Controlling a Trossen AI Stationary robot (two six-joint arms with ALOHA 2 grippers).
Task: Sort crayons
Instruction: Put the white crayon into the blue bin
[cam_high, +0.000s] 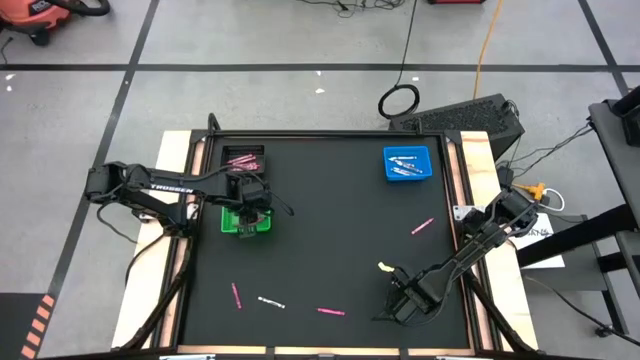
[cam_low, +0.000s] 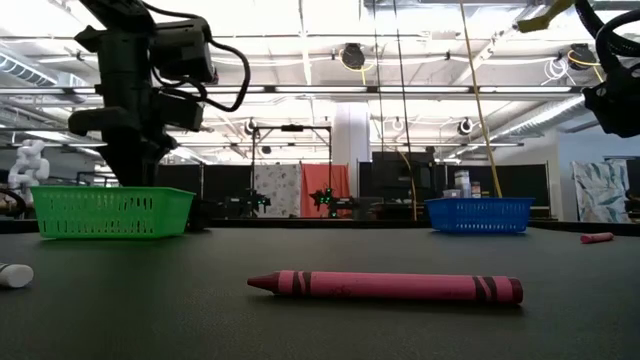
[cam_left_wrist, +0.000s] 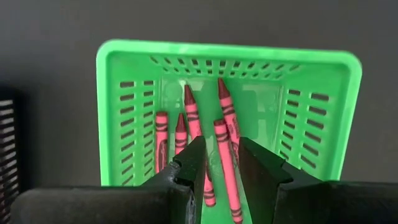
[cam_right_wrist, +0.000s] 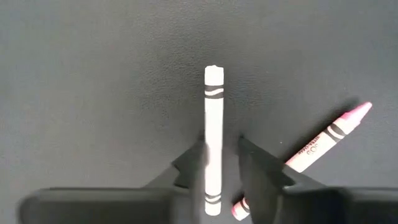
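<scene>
Right gripper (cam_right_wrist: 222, 158): near right of the table (cam_high: 330, 230). Fingers straddle a white crayon (cam_right_wrist: 213, 140) lying on the mat, its long axis running straight out between them; whether they press it cannot be told. A pink crayon (cam_right_wrist: 329, 137) lies slantwise just beside, one end under a finger.

Left gripper (cam_left_wrist: 222, 165): above the green basket (cam_left_wrist: 121, 93) at far left, jaws parted, holding nothing. Basket holds five red-pink crayons (cam_left_wrist: 193, 134), roughly parallel, three with tips toward its far wall.

Loose on the mat, high view: pink crayon (cam_high: 422, 226) at right, slanted; pink crayon (cam_high: 331, 311) near edge, lying left-right; white crayon (cam_high: 270, 301) beside it; pink crayon (cam_high: 236, 294) near left, lying near-far.

Black tray (cam_high: 244, 159), far left: pink crayons. Blue basket (cam_high: 408, 164), far right: white crayons.

Writing: "TROSSEN" on the left arm (cam_high: 165, 187). Crayon labels unreadable.
</scene>
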